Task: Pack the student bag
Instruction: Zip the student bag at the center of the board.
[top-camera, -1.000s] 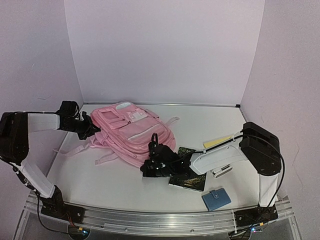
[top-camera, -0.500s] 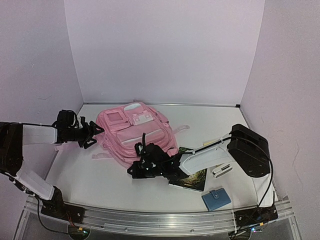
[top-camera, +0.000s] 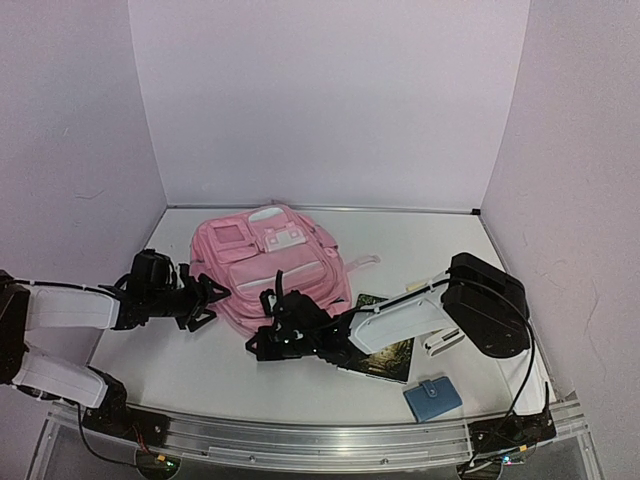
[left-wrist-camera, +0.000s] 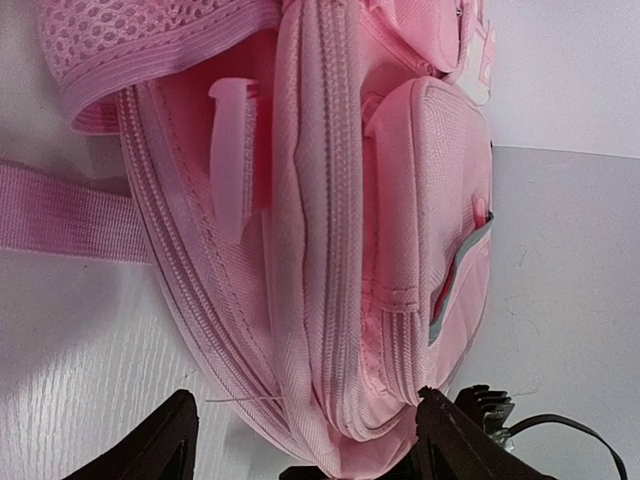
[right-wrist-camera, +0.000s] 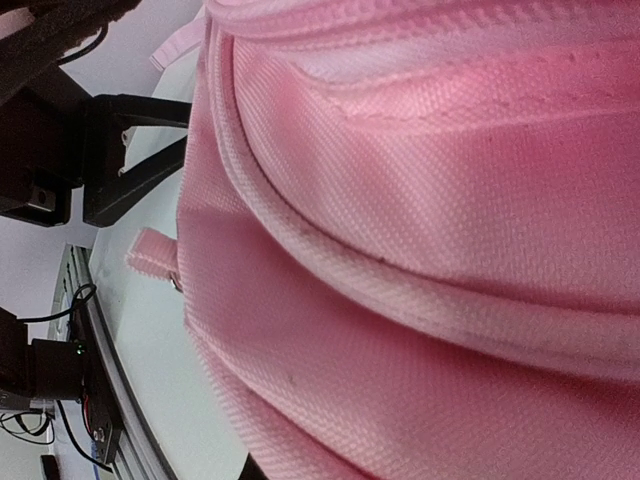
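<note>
The pink student bag (top-camera: 265, 255) lies flat at the middle of the worktop (top-camera: 200, 372), with the left arm's fingers (left-wrist-camera: 150, 455) spread open beside its left side and the right arm's fingers (top-camera: 262, 342) closed at its near edge.

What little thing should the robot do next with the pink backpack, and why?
Probably the left gripper should creep forward and close on the zippered edge of the student bag. Its jaws stand open with that edge just ahead, not gripped yet, while the shut right gripper sits at the bag's near end, so a second hold may help open it.
</note>
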